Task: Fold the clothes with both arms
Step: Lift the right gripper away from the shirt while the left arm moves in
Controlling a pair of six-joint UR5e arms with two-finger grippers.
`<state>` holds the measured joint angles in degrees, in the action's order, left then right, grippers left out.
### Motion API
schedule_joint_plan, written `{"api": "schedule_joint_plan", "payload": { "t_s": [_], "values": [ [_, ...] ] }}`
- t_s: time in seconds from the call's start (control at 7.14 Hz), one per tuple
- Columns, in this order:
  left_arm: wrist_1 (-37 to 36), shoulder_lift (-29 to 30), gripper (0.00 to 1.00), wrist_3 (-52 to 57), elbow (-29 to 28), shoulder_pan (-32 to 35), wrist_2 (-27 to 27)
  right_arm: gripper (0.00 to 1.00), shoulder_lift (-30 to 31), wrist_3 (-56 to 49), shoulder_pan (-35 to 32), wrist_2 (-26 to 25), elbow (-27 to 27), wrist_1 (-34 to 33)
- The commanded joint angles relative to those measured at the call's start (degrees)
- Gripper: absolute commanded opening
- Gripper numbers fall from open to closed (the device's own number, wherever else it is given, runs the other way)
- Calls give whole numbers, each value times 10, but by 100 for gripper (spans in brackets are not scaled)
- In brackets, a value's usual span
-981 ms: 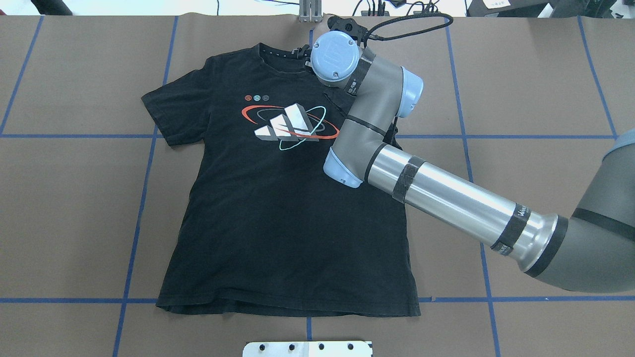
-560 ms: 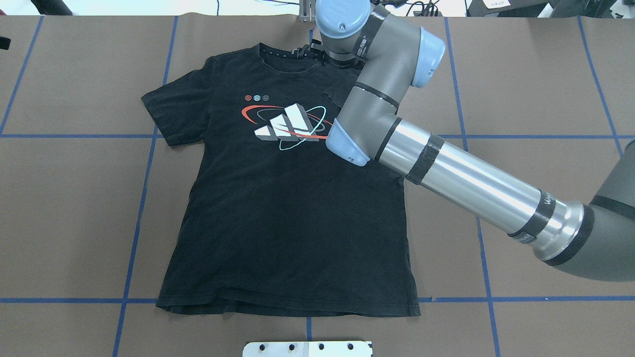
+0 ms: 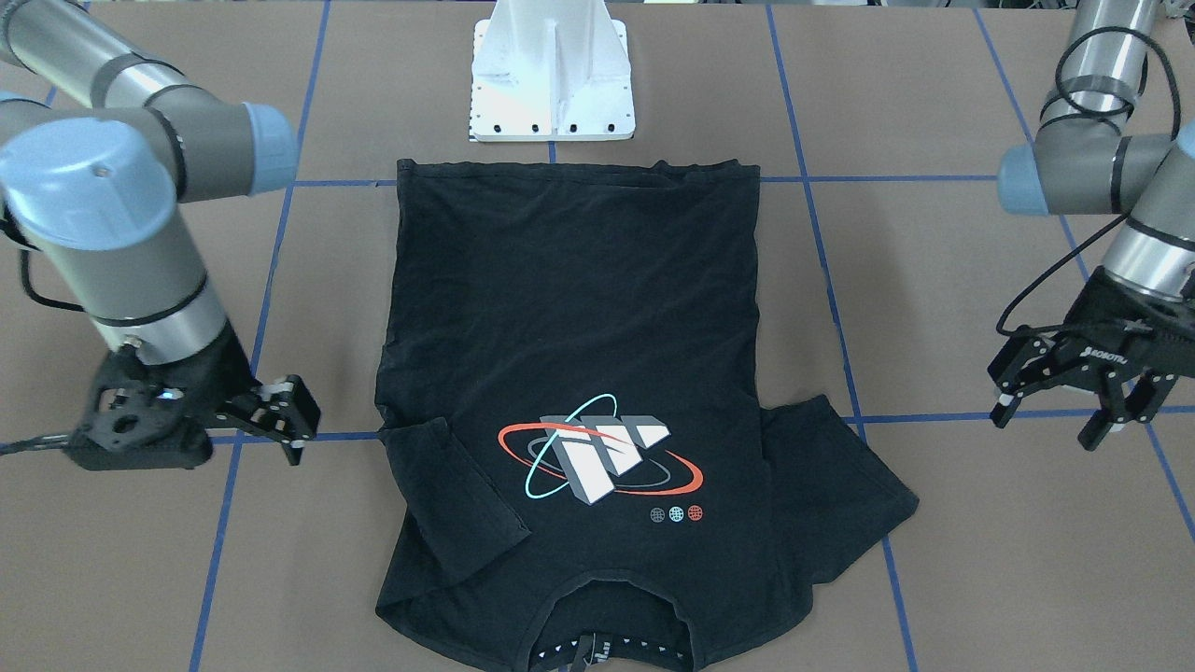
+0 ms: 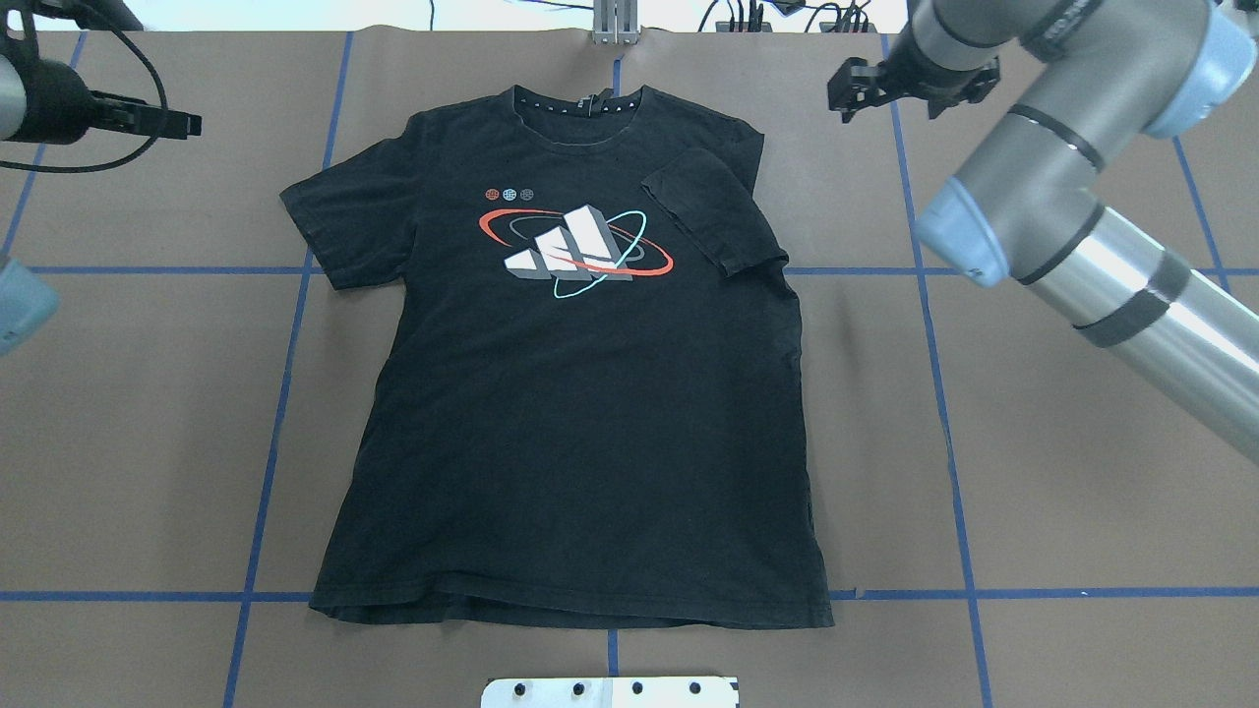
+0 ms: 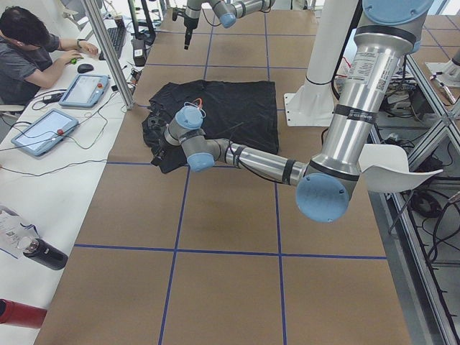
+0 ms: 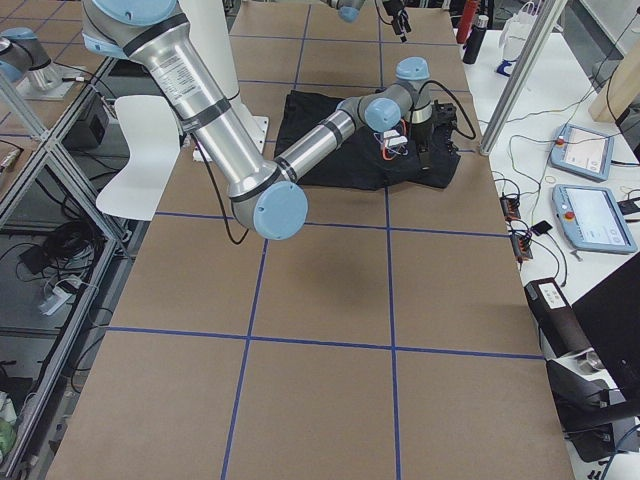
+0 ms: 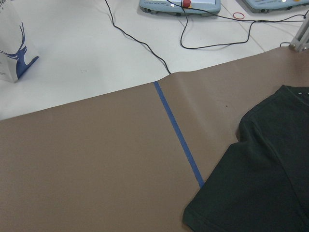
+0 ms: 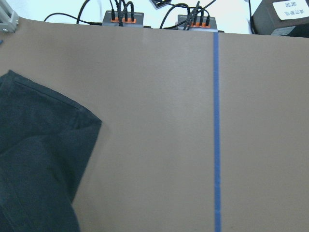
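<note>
Black printed short-sleeved cotton T-shirt (image 4: 561, 413) flat at centre frame.
Black two-finger left gripper (image 3: 1044, 425) and right gripper (image 4: 913, 93) flank it, fingers apart.

Bright, even indoor light, soft shadows, sharp focus, no glare, some motion blur on the right gripper.

- "ROBOTIQ" in small white letters on the black body of the left gripper (image 3: 1046, 426)
- The label on the black box (image 8: 270, 23) is too blurred to read

A robotics lab: robot arms (image 4: 1141, 295), grid-taped table (image 4: 1033, 442), teach pendants (image 5: 44, 131).
</note>
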<state>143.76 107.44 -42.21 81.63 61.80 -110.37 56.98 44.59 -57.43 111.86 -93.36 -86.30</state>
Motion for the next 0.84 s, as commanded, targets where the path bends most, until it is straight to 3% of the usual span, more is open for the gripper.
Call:
{"api": "schedule_joint_plan", "payload": {
  "t_s": [0.0, 0.14, 0.56, 0.7],
  "values": [
    [84, 56, 95, -85, -120, -50, 61, 100, 104, -115, -62, 61, -65, 5],
    [86, 72, 92, -114, -142, -81, 120, 100, 142, -170, -95, 87, -80, 6],
    [96, 91, 84, -165, -186, -111, 192, 100, 177, -231, -135, 118, -82, 9],
    [122, 91, 75, -167, -203, -113, 200, 100, 177, -231, -135, 118, -82, 9]
  ]
}}
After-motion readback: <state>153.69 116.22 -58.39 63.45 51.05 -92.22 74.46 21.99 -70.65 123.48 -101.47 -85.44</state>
